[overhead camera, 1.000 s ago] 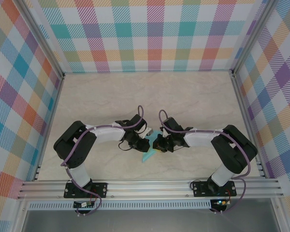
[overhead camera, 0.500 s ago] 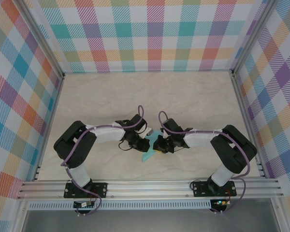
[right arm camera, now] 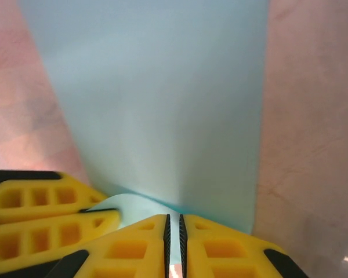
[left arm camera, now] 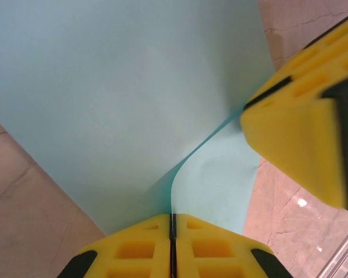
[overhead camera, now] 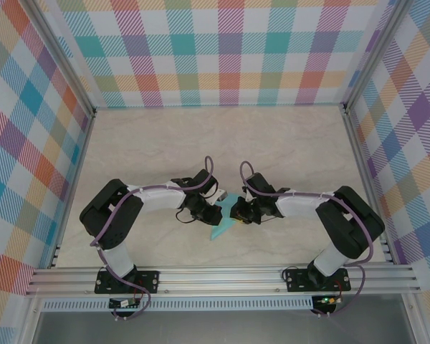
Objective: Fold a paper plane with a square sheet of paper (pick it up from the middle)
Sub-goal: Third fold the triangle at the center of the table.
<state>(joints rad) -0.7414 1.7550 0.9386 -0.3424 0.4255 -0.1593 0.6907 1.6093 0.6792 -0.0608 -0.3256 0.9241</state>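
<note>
Left tool (left arm camera: 171,223) clamped tight on the edge of the folded turquoise paper sheet (left arm camera: 122,98). Right tool (right arm camera: 174,225), jaws a thin slit apart, slides along the same sheet.

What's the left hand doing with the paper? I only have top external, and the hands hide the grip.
Observer: Left hand is shut on the turquoise paper. The left wrist view shows the paper's edge pinched between the yellow pads.
Operator: And the right hand?
Observer: Right hand slides along the paper's fold. In the right wrist view its pads stand a sliver apart, with the paper's edge passing in front of them.
</note>
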